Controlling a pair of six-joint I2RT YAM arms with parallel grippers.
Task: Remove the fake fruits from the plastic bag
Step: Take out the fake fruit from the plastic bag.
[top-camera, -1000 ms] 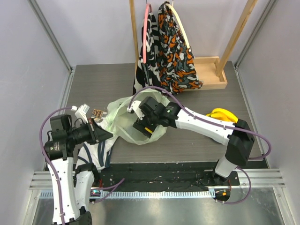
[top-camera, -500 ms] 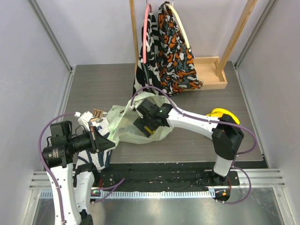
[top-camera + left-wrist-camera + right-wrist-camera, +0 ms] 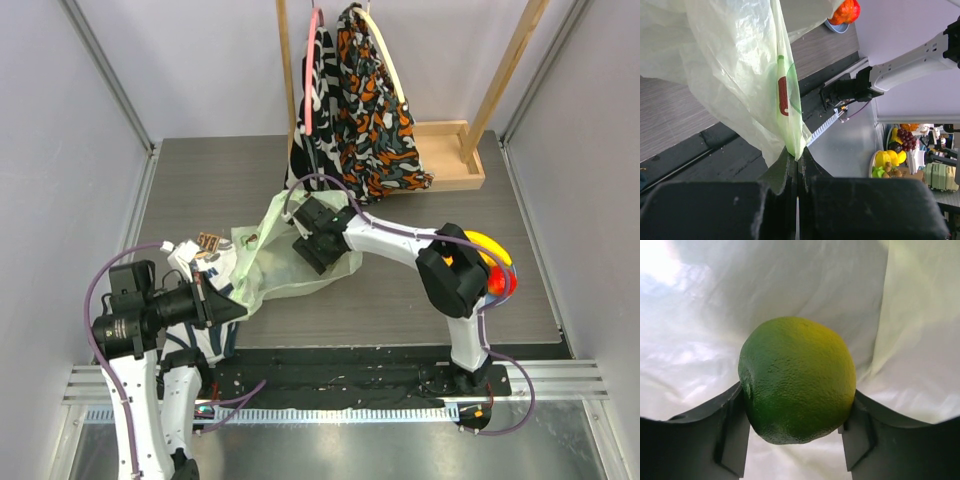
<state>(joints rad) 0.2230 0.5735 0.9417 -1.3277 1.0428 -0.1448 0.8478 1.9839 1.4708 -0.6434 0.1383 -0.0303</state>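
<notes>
While the left arm (image 3: 130, 320), nearest the base edge, keeps its jaws closed flat on a pinched fold of the plastic bag (image 3: 265, 272), the film rises in a taut sheet from the pinch in the left wrist view. A white striped garment (image 3: 200, 338) lies under and just beside this arm. From the left jaws the body of the bag lies at 1 o'clock on the tabletop (image 3: 220, 180).

The right arm (image 3: 400, 240) reaches in from 3 o'clock, its jaws buried in the bag. The right wrist view shows them gripping a green fruit (image 3: 797, 380), one pad touching each flank, with pale film behind it on all sides. The fruit is near-round, so it offers no long axis to align with; it sits squarely between the jaws.

The deciding relation is judged to be the exit line: the mouth appears to face 3 o'clock, so the right jaws would retreat that way while the left pinch anchors the film at 8 o'clock.

An orange-yellow fruit (image 3: 487, 250) and a red fruit (image 3: 503, 283) lie outside the bag, well apart at 3 o'clock. Farthest, at 12 o'clock, patterned cloths (image 3: 370, 120) hang on a wooden rack (image 3: 455, 165).
</notes>
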